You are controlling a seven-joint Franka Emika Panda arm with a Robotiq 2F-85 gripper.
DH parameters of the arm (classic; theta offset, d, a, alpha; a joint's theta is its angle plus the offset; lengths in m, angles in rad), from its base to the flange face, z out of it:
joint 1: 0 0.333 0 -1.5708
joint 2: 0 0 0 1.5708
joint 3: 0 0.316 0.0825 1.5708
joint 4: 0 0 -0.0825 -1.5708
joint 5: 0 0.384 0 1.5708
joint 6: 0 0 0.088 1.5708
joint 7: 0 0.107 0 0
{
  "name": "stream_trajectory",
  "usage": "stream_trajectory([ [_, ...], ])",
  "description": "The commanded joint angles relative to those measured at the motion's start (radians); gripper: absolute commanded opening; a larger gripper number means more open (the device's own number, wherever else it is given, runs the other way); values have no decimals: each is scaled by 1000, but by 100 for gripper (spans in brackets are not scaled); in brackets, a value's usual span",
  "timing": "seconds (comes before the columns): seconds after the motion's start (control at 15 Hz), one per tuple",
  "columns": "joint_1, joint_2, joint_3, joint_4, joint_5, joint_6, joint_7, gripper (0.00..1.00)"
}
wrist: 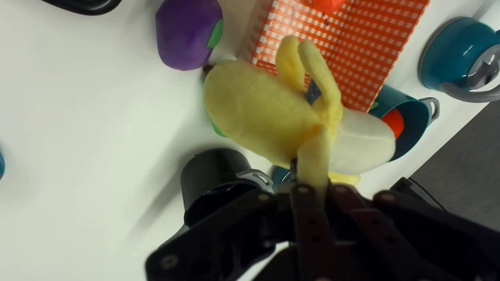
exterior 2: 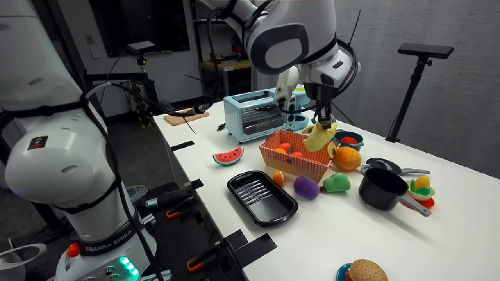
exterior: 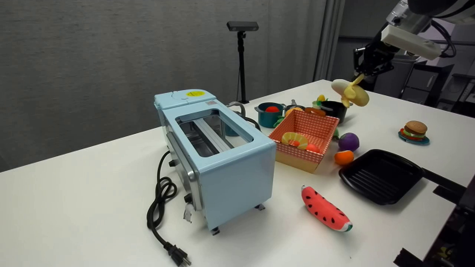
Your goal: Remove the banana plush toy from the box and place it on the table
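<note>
Fingers (wrist: 345, 200) are pinching the banana (wrist: 295, 119) by a peel flap (wrist: 313, 160); it's dangling. Best be clearing box (exterior 2: 291, 167) and black pot (exterior 2: 381, 191) before lowering to counter (exterior 2: 332, 230).

The banana plush toy (exterior: 350, 92) hangs in the air above the flat white surface (exterior 2: 332, 234), apart from the box (exterior: 297, 161). It is made as if half peeled: a rounded yellow end, a pale cream end, and yellow peel flaps folding out from the middle. One flap is pinched between the fingers (wrist: 308, 214); in the wrist view the body lies slantwise beyond their tips, hiding part of the box. The box stands upright on the surface, open-topped, tan outside, lined in red-and-white check.
</note>
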Motion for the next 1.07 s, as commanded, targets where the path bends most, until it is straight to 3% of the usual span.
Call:
stream_trajectory([
  [0.0, -11, -61, 6, -61, 34, 17, -44, 1],
  [0.73, -3, -94, 14, -131, 43, 20, -81, 1],
  [0.8, -1, -94, 14, -133, 49, 17, -84, 29],
  [0.87, -1, -93, 15, -135, 52, 13, -83, 29],
  [1.0, 1, -92, 17, -136, 54, 8, -87, 43],
])
